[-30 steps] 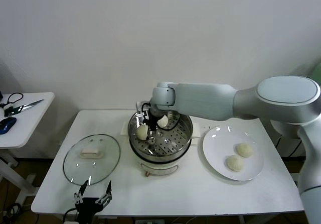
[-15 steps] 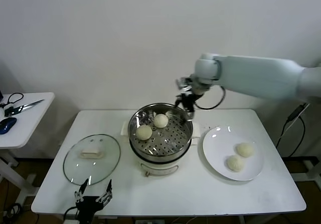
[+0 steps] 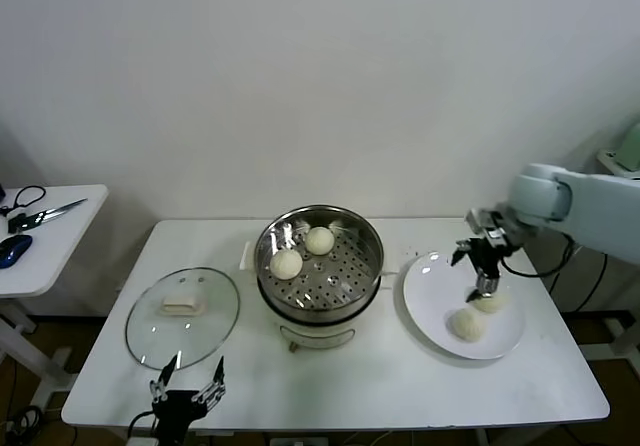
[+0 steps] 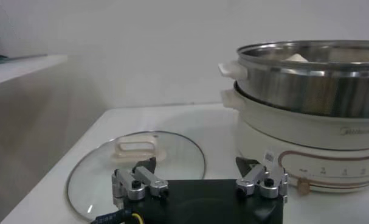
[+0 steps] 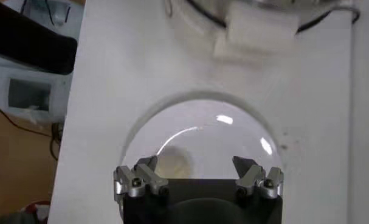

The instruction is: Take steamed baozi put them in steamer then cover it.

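Observation:
The steel steamer (image 3: 330,284) stands mid-table on its cream base, with two baozi (image 3: 286,263) (image 3: 320,240) on its perforated floor. Two more baozi (image 3: 467,323) (image 3: 492,301) lie on the white plate (image 3: 430,296) to the right. My right gripper (image 3: 480,276) hangs open well above the plate, empty, over the farther bun. In the right wrist view one baozi (image 5: 172,163) shows by a fingertip of the right gripper (image 5: 196,167). The glass cover (image 3: 183,316) lies flat to the left of the steamer. My left gripper (image 3: 185,386) waits open at the front edge, near the cover (image 4: 138,159).
A low side table (image 3: 45,236) with scissors and a blue mouse stands beyond the table's left end. A wall runs close behind the table. The steamer (image 4: 312,79) rises beside the left gripper (image 4: 199,173). The plate's far rim (image 5: 202,100) lies near the cooker's handle.
My right arm has lifted out of the steamer, leaving two buns there, and swung right and down over the plate. The left arm has not moved.

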You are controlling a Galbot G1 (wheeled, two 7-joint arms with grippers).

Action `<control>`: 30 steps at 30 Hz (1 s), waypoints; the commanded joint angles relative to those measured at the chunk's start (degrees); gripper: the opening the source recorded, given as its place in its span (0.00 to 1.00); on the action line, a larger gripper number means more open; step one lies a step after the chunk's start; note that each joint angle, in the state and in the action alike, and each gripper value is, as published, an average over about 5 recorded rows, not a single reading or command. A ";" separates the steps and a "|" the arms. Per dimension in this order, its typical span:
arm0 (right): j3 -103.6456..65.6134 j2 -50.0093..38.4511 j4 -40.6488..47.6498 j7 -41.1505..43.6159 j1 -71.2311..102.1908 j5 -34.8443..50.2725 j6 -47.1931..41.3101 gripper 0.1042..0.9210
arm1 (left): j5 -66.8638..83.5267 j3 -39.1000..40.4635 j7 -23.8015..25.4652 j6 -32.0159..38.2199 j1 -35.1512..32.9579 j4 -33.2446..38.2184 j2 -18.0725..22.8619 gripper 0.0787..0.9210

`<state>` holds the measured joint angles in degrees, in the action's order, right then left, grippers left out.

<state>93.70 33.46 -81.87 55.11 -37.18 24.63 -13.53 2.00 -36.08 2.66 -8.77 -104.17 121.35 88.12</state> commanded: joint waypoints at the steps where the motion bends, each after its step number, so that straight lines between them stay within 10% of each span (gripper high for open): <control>1: -9.96 -5.58 1.93 -2.71 15.99 -7.43 -1.73 0.88 | -0.01 0.00 0.05 0.03 -0.05 -0.06 -0.04 0.88; 30: -18.52 1.81 8.00 -5.49 24.74 -9.92 -3.67 0.77 | -0.26 -0.03 -0.10 0.59 -0.64 -0.39 -0.21 0.88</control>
<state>76.63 34.84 -74.55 49.16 -13.92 15.32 -17.13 1.70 -36.08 2.53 -8.11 -104.75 120.94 87.96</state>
